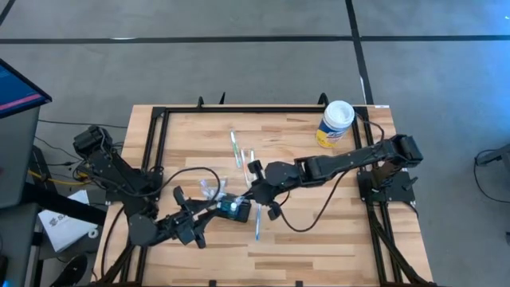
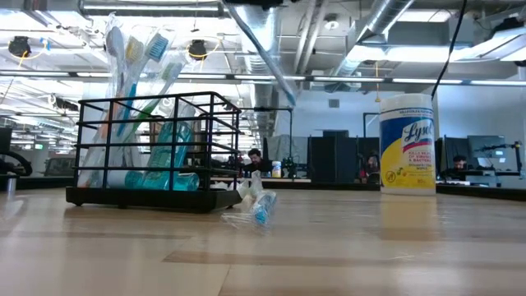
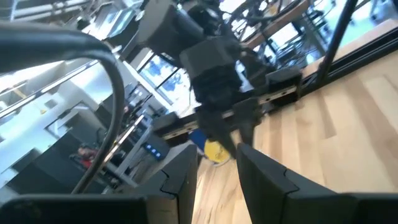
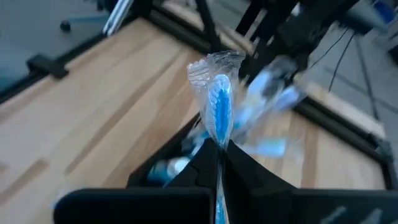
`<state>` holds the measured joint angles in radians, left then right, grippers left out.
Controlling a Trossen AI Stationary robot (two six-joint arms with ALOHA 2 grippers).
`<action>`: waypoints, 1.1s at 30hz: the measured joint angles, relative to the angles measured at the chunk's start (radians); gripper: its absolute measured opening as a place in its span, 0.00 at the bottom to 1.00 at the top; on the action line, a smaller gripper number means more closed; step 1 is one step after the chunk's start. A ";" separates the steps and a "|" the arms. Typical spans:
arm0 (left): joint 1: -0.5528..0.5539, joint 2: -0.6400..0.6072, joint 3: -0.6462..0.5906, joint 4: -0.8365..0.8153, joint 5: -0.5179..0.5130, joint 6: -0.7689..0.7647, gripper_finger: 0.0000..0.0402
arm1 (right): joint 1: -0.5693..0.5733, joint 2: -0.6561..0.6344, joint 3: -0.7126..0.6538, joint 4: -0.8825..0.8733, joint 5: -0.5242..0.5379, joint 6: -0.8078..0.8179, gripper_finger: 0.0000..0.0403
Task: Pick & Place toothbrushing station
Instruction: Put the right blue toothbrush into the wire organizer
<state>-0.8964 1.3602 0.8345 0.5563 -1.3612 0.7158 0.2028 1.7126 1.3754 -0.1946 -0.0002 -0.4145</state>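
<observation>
Standing near the middle of the pale butcher-block wooden table (image 1: 319, 239), the toothbrushing station (image 2: 152, 148), a low black wire-frame rectangular holder on a dark tray, carries several upright plastic toothbrushes and teal tubes; the right gripper (image 4: 219, 163) is pinched tight on a blue-bristled toothbrush in crinkled clear wrap (image 4: 216, 102), just above the holder; the left gripper (image 3: 214, 165) sits beside it, fingers partly apart, holding nothing visible; a white-lidded yellow-and-white round wipes canister (image 1: 335, 123) stands at the far edge.

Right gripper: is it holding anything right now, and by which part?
Yes. The right gripper is shut on a wrapped blue toothbrush, pinching the handle just below the head, over the toothbrushing station.
</observation>
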 joint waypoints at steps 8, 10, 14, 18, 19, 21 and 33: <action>0.032 0.000 0.000 0.004 0.045 -0.001 0.26 | 0.019 0.000 0.000 0.179 0.000 -0.009 0.00; 0.037 0.000 0.000 0.007 0.045 -0.001 0.26 | 0.022 0.000 0.000 0.231 0.000 -0.018 0.00; 0.041 0.000 0.000 0.010 0.045 0.000 0.26 | 0.034 0.000 0.002 0.314 0.001 -0.052 0.00; 0.041 0.000 0.000 0.014 0.049 -0.019 0.26 | 0.050 0.000 0.002 0.368 0.000 -0.075 0.00; 0.041 0.000 0.000 0.016 0.049 -0.023 0.26 | 0.054 0.000 0.002 0.382 0.000 -0.085 0.00; 0.041 0.000 0.000 0.018 0.050 -0.025 0.26 | 0.063 0.000 0.002 0.418 0.000 -0.103 0.00; 0.147 0.000 0.000 0.031 0.250 -0.157 0.26 | 0.101 -0.001 0.002 0.530 0.000 -0.177 0.00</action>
<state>-0.7498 1.3602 0.8345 0.5868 -1.1110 0.5584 0.3039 1.7119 1.3769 0.3355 0.0002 -0.5915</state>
